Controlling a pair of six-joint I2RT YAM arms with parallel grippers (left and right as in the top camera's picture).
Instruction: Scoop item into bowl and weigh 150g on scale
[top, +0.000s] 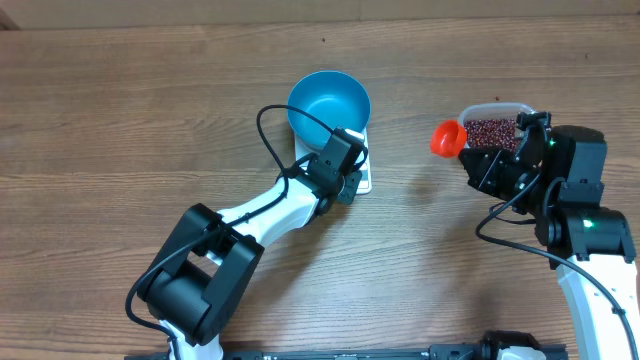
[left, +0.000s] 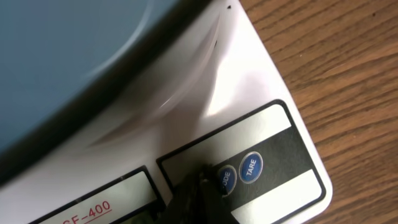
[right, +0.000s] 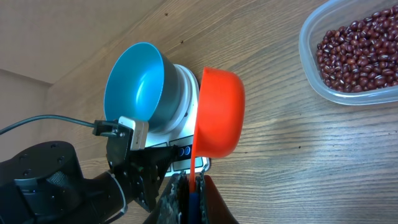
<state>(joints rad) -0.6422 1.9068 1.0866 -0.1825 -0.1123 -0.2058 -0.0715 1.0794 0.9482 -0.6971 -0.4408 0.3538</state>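
Note:
The blue bowl (top: 329, 105) stands empty on the white scale (top: 366, 172). My left gripper (top: 350, 178) is shut, its dark tip (left: 202, 179) resting on the scale's button panel (left: 273, 155), right beside the round blue buttons (left: 251, 167). My right gripper (right: 193, 182) is shut on the thin handle of an orange scoop (right: 219, 112), which hangs in the air to the right of the bowl (right: 134, 78). No beans show in the scoop (top: 448, 138). The red-brown beans (top: 492, 131) lie in a clear plastic tub (right: 309, 68) by my right gripper (top: 482, 165).
The left arm (top: 250, 215) and its black cable (top: 270, 125) reach diagonally across the wooden table (top: 120, 120) to the scale. The right arm (top: 585, 220) stands near the right edge. Bare wood lies between the scale and the tub.

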